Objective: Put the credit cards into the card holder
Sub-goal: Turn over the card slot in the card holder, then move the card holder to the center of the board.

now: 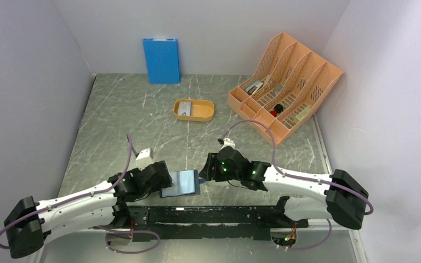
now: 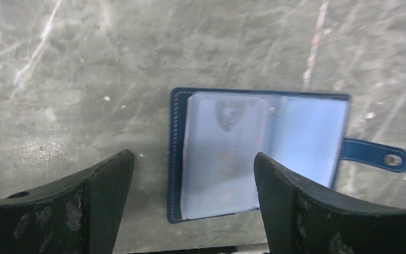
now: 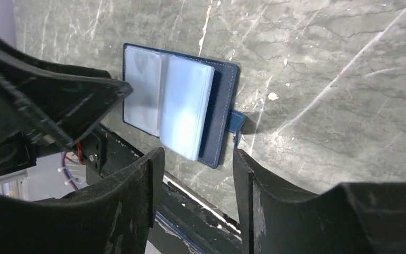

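The navy card holder [image 1: 181, 183] lies open on the table near the front edge, its pale clear pockets up. It also shows in the left wrist view [image 2: 259, 153] and the right wrist view [image 3: 180, 103], its snap tab [image 2: 375, 154] sticking out to one side. My left gripper [image 2: 193, 182] is open and empty, low over the holder's left end. My right gripper [image 3: 198, 159] is open and empty, just right of the holder beside the tab. A grey credit card [image 1: 185, 108] lies in the orange oval tray [image 1: 194, 109] farther back.
A bright blue flat panel [image 1: 161, 60] leans on the back wall. An orange slotted desk organizer [image 1: 285, 87] with small items stands at the back right. The black mounting rail [image 1: 219, 215] runs along the front edge. Grey walls close in both sides.
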{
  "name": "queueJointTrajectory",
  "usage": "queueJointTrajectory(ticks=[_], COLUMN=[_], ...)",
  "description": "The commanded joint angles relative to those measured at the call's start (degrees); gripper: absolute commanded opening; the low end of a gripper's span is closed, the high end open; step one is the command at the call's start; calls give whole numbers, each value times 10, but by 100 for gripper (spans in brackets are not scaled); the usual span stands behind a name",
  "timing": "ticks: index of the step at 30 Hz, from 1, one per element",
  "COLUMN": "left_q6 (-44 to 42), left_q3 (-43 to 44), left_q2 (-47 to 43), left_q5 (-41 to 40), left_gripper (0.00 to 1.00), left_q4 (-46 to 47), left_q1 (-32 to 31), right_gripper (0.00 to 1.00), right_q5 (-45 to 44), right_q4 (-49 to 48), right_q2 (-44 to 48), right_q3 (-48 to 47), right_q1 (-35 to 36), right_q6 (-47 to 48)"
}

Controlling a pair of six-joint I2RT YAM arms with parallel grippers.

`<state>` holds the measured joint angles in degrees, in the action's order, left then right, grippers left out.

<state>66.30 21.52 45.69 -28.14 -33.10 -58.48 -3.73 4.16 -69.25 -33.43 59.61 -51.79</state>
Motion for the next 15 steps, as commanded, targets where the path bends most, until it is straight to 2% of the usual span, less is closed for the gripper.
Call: queueJointTrajectory(ticks=[1, 8, 15], left_q6=[-19, -37, -39], left_q3=[-44, -54, -46], left_q2=[-1, 27, 68], left_q5=[85, 129, 157], left_gripper=[88, 88, 85], left_q4=[71, 136, 204], left_q1=[27, 29, 29], right_gripper=[55, 57, 57], right_q5=[-35, -71, -38], right_q4=[-23, -3, -5], right_q2=[46, 89, 84], right_q3=[22, 1, -6], right_q1=[-5, -16, -60], right_q6=[-5, 0, -1])
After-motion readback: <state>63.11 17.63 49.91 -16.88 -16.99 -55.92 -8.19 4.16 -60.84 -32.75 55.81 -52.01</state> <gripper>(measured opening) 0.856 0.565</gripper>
